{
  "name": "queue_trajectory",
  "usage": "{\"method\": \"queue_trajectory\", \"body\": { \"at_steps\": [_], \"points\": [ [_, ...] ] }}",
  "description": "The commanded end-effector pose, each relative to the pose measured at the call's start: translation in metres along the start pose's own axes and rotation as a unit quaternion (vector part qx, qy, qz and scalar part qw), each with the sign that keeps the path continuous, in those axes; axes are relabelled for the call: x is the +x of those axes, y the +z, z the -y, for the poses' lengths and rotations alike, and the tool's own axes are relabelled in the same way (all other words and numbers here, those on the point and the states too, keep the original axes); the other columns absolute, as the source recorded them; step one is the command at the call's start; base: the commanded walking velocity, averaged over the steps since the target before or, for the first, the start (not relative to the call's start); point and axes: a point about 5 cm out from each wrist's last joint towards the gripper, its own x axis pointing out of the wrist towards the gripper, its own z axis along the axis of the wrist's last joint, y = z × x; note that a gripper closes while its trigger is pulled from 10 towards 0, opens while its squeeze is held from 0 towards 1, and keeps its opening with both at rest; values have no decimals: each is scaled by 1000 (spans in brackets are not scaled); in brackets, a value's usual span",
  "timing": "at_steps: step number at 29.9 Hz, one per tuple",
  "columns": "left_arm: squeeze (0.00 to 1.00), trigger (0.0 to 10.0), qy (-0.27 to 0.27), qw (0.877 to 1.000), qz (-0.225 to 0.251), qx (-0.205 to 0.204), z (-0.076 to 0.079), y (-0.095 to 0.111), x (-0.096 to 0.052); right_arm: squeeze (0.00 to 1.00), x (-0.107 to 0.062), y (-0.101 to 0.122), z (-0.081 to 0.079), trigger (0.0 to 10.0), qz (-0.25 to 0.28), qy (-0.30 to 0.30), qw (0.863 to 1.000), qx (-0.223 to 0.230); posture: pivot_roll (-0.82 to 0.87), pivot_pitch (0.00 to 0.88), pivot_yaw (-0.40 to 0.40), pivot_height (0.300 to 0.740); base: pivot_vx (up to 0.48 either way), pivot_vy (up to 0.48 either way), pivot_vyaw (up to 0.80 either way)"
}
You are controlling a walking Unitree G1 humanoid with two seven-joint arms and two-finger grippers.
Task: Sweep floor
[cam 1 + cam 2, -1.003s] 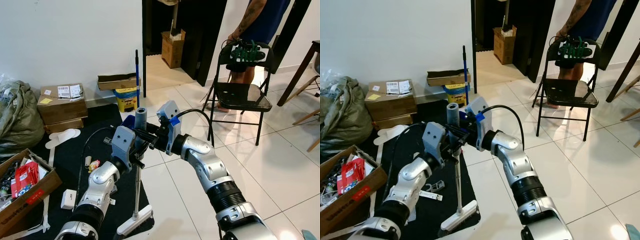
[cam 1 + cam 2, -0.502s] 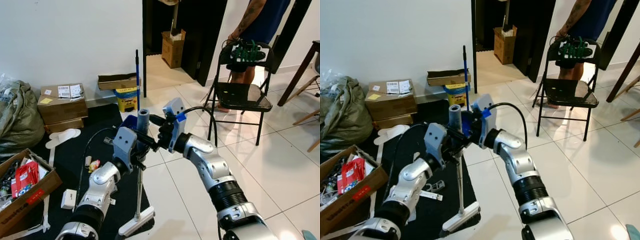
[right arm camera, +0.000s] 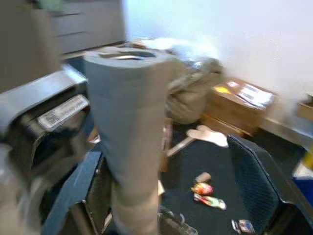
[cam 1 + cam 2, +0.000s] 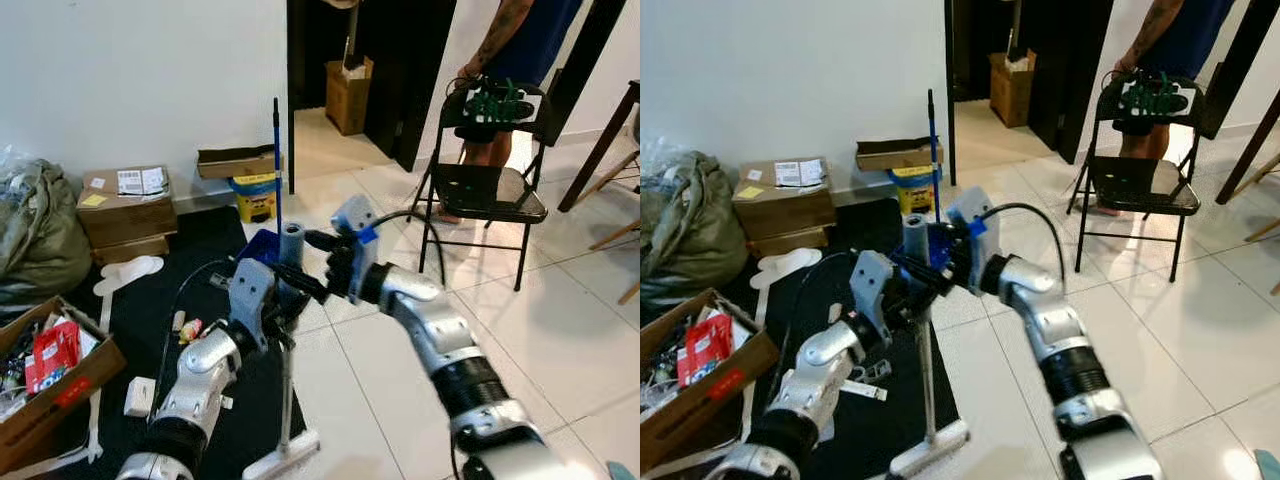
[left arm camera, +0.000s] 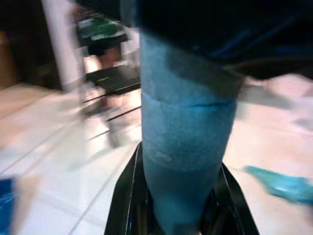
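Note:
A broom stands almost upright in front of me, with a grey foam grip (image 4: 291,241) on top, a thin metal pole and a white head (image 4: 283,463) on the floor at the black mat's edge. My left gripper (image 4: 282,292) is shut on the foam grip (image 5: 183,147), with a black finger (image 5: 124,196) pressed to each side. My right gripper (image 4: 314,262) reaches the grip's top from the right. There it is open: the foam grip (image 3: 129,142) lies against one finger (image 3: 85,193), while the other finger (image 3: 259,171) stands apart.
A black folding chair (image 4: 486,190) stands at the right with a person behind it. Along the wall sit cardboard boxes (image 4: 124,207), a grey-green bag (image 4: 35,235), a yellow bucket (image 4: 256,196) and a blue pole (image 4: 277,160). An open box of clutter (image 4: 50,385) is near left. White tiles spread right.
Both arms and the broom handle have shifted a little to the right, and the white head has slid nearer to me. My left gripper has kept its hold throughout.

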Motion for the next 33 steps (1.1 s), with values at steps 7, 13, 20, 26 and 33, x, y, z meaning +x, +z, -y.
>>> {"method": "queue_trajectory", "body": {
  "at_steps": [7,13,20,26,33],
  "points": [
    [0,0,-77,996,20,-31,9,8,-3,0,-34,16,-2,10000,9,111,994,12,-43,39,-18,740,0,0,0],
    [0,0,-128,990,19,-49,20,9,-3,0,-43,16,-10,10000,-24,191,981,27,-49,32,-18,740,0,0,0],
    [0,0,-153,987,15,-57,25,10,-3,0,-41,15,-14,10000,-43,229,972,25,-48,26,-17,740,0,0,0],
    [0,0,-163,985,12,-62,27,10,-3,0,-38,14,-15,10000,-52,235,970,18,-48,20,-14,740,0,0,0],
    [0,0,-179,981,9,-69,32,10,-4,0,-33,14,-16,10000,-57,233,971,10,-41,9,-8,740,0,0,0]
  ]
}}
